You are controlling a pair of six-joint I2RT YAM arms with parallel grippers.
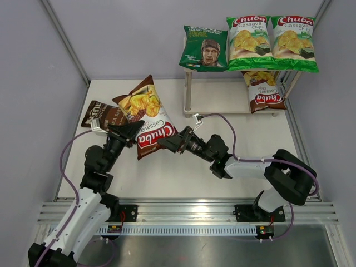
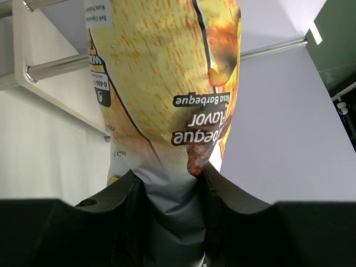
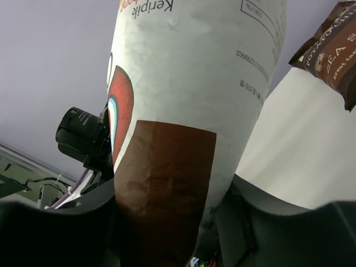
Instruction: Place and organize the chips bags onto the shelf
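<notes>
- The left gripper is pinching one end of a brown Chuba bag, jaws narrow, with the bag bunched up between them in its wrist view.
- The right gripper is clamping the same bag's other end. In its own wrist view, its fingers are pressing on both faces.
- So that bag is hanging between the two arms, above the table and left of the shelf.
- The top tier is looking full, with the REAL bag and two green-white Chuba bags sitting side by side.
- The lower tier is carrying just a second brown Chuba bag at its right end.
- The Sea Salt bag is lying on the table, just beside the left gripper.
- By my count, four are shelved, one is in hand and one is waiting, so the task is past halfway.
</notes>
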